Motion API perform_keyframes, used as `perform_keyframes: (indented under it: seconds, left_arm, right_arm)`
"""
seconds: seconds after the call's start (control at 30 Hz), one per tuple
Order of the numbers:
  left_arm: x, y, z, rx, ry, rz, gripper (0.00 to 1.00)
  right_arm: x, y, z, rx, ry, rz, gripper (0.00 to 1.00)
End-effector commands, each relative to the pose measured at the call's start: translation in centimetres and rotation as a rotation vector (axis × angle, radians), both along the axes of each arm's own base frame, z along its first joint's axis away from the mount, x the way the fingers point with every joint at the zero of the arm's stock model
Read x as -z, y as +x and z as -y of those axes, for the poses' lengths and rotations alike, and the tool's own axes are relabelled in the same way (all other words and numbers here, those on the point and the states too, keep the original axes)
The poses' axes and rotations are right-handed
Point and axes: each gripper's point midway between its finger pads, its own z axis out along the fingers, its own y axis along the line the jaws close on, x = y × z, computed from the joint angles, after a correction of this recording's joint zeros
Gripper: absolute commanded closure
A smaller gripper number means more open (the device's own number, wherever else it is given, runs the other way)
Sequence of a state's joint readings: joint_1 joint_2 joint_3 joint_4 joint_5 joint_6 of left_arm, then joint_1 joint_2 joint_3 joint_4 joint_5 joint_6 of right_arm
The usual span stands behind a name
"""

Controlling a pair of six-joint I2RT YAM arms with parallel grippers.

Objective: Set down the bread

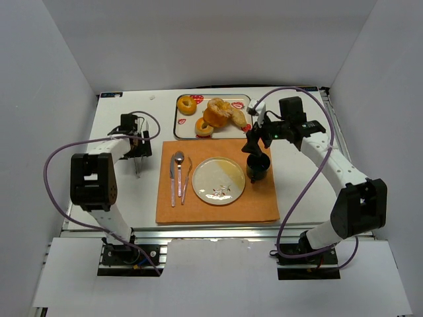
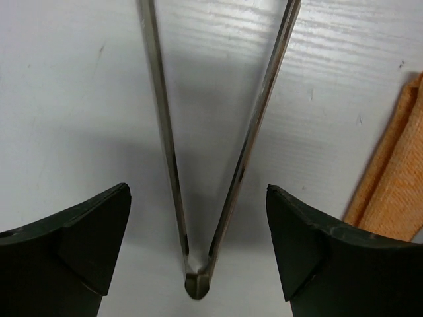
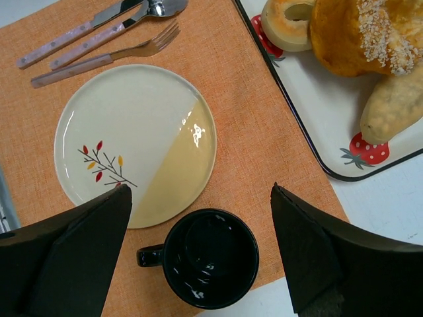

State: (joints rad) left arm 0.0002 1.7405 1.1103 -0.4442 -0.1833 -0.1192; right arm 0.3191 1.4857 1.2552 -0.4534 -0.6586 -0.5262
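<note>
At the left side of the white table (image 1: 125, 191), our left gripper (image 2: 197, 190) hangs with jaws apart astride the tongs (image 2: 162, 132), likely to grasp them. Our right gripper (image 3: 201, 188), equally spread and empty, hovers over the black cup (image 3: 210, 257). Beyond the orange placemat (image 3: 251, 152) and plate (image 3: 132, 139), the bread (image 1: 187, 105) sits spread across the tray. White walls (image 1: 198, 46) enclose everything.

The 2 arms bend and reach forward. The left gripper (image 1: 137, 140) points down, jaws wide apart. The right gripper (image 1: 254, 148) is tilted, jaws also wide apart.
</note>
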Motion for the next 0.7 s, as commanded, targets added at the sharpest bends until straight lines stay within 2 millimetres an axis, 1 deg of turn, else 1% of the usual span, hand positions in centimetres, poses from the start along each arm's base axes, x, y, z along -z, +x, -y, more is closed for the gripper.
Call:
perform_keyframes:
  seconds: [0.0,0.07,0.17,0.2,0.23,0.27,0.3,0.37,0.4,0.43,0.47,0.53,0.57,0.6,0.67]
  left_arm:
    - [-0.5,2.2,-1.2,0.015,0.007,0.028,0.09]
    - [0.4,2.7,-0.7,0.031,-0.02,0.028,0.12]
    - [1.3,2.7,-0.5,0.033,-0.054,0.033,0.19]
    - [1.6,2.6,-0.5,0.03,-0.067,0.033,0.23]
    - [1.9,2.5,-0.5,0.028,-0.081,0.03,0.31]
    - [2.1,2.4,-0.6,0.022,-0.094,0.03,0.35]
    - [2.9,1.9,-0.4,0.023,-0.113,0.012,0.38]
    - [3.3,1.7,-0.4,0.02,-0.121,0.017,0.42]
    - [3.8,1.2,-0.3,0.016,-0.129,0.012,0.46]
    - [3.8,1.1,-0.3,0.011,-0.134,0.018,0.5]
    - [3.9,1.1,-0.4,0.006,-0.14,0.026,0.59]
    - [3.7,1.0,-0.4,-0.001,-0.156,0.041,0.67]
    - [3.4,1.1,-0.4,-0.005,-0.159,0.053,0.75]
    - [3.0,1.2,-0.4,-0.009,-0.161,0.066,0.8]
    - [1.3,1.8,0.4,0.01,-0.2,0.111,0.88]
  right_arm:
    - [-2.4,0.4,0.2,0.015,0.018,0.07,0.11]
    - [-2.4,0.5,0.5,0.024,0.012,0.074,0.11]
    - [-2.9,0.8,0.9,0.034,0.015,0.077,0.1]
    - [-3.0,0.9,1.1,0.04,0.017,0.077,0.1]
    - [-3.2,1.0,1.2,0.046,0.023,0.075,0.11]
    - [-3.2,1.2,1.5,0.057,0.026,0.069,0.11]
    - [-3.4,1.3,1.6,0.06,0.029,0.07,0.11]
    - [-3.7,1.5,2.2,0.072,0.036,0.068,0.11]
    - [-3.7,1.6,2.4,0.078,0.037,0.068,0.11]
    - [-3.9,1.7,2.6,0.084,0.039,0.068,0.1]
    - [-3.9,1.8,2.9,0.091,0.04,0.066,0.1]
    - [-4.2,2.0,3.3,0.098,0.046,0.069,0.11]
    - [-4.3,2.0,3.4,0.101,0.048,0.068,0.11]
    - [-4.3,2.0,3.5,0.106,0.05,0.066,0.11]
    - [-4.4,2.1,3.8,0.115,0.054,0.067,0.11]
